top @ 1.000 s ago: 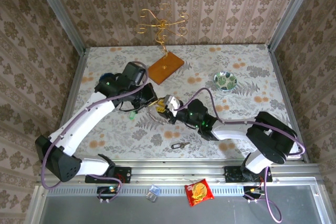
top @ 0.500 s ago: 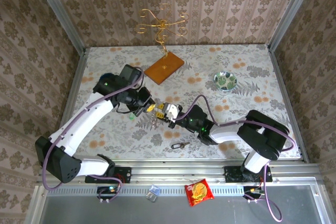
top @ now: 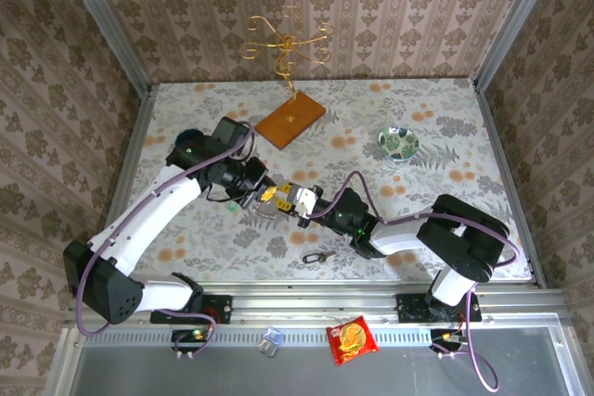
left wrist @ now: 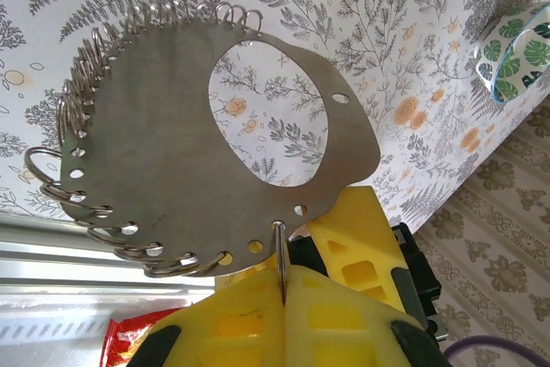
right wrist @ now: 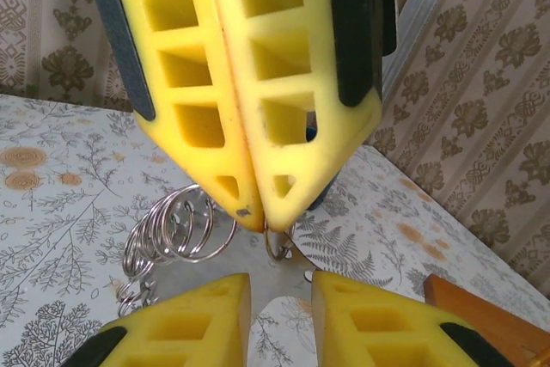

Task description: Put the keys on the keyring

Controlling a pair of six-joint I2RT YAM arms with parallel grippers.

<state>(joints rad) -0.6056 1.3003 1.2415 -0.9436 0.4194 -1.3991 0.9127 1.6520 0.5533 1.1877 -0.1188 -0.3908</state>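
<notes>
The keyring, a flat holed plate edged with small loops, is held up over the desk, one loop clamped in the closed left fingers. The right fingers stand apart just beneath those tips, seemingly empty. One key lies well apart from both, back toward the arm bases. Taking hold of the keyring with the right fingers looks like the next step.
</notes>
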